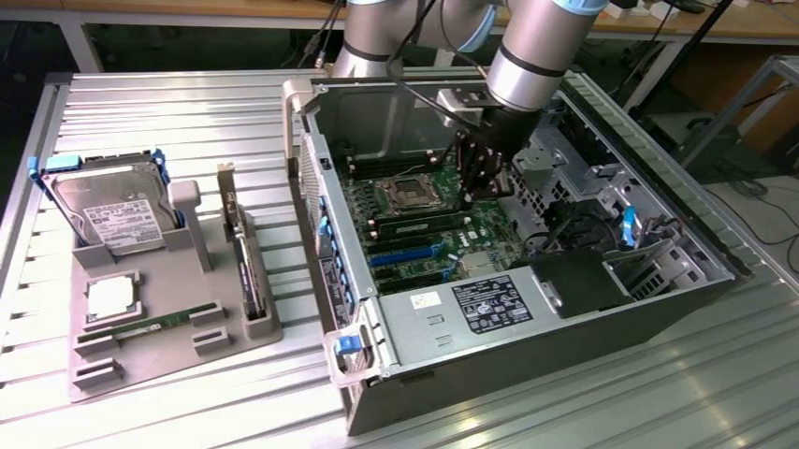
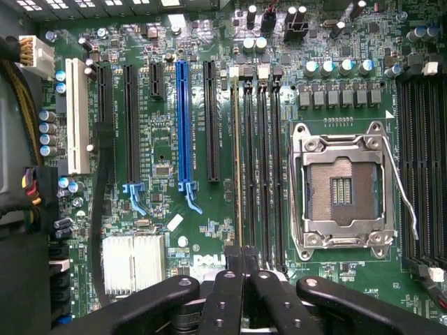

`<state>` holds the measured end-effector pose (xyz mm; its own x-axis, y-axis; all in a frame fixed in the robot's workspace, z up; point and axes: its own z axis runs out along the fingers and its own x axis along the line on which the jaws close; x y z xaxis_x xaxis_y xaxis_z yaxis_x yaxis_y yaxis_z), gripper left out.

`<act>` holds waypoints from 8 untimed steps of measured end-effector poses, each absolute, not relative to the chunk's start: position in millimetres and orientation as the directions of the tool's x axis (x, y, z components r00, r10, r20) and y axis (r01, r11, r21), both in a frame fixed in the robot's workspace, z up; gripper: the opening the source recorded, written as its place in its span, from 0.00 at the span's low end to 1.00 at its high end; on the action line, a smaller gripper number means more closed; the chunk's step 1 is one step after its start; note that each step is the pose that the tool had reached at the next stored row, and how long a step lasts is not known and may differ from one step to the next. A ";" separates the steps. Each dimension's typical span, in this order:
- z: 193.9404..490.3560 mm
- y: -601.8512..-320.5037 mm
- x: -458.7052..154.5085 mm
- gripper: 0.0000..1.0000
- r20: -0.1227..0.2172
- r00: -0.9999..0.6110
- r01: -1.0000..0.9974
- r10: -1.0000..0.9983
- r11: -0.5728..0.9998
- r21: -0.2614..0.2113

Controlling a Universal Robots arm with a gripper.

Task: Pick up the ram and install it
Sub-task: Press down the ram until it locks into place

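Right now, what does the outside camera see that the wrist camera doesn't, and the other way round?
The exterior view adds the grey tray beside the computer case, with a hard drive standing in it. The wrist view adds the DELL lettering and a white slot. Both share the empty CPU socket and the shut hand over the motherboard.

Open PC case [image 1: 525, 309] on slatted metal table [image 1: 163, 112]. Grey fixture tray [image 1: 163, 346] beside case, at exterior view's left. Hard drive [image 1: 115, 217] upright at tray's far end, square CPU chip [image 1: 110, 297] flat below it. Inside case: motherboard [image 2: 167, 230], empty CPU socket [image 2: 340, 190], blue slot [image 2: 184, 122].
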<state>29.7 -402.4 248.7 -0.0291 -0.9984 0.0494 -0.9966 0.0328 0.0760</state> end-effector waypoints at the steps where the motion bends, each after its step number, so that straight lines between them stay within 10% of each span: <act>1: 247.5 -402.3 30.8 0.11 0.049 -0.023 -0.997 -0.999 0.027 0.075; 8: 230.5 -404.0 30.9 0.11 0.050 -0.018 -0.997 -0.999 0.021 0.068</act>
<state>30.9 -404.0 230.5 -0.0176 -0.9986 0.0502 -0.9974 0.0211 0.0684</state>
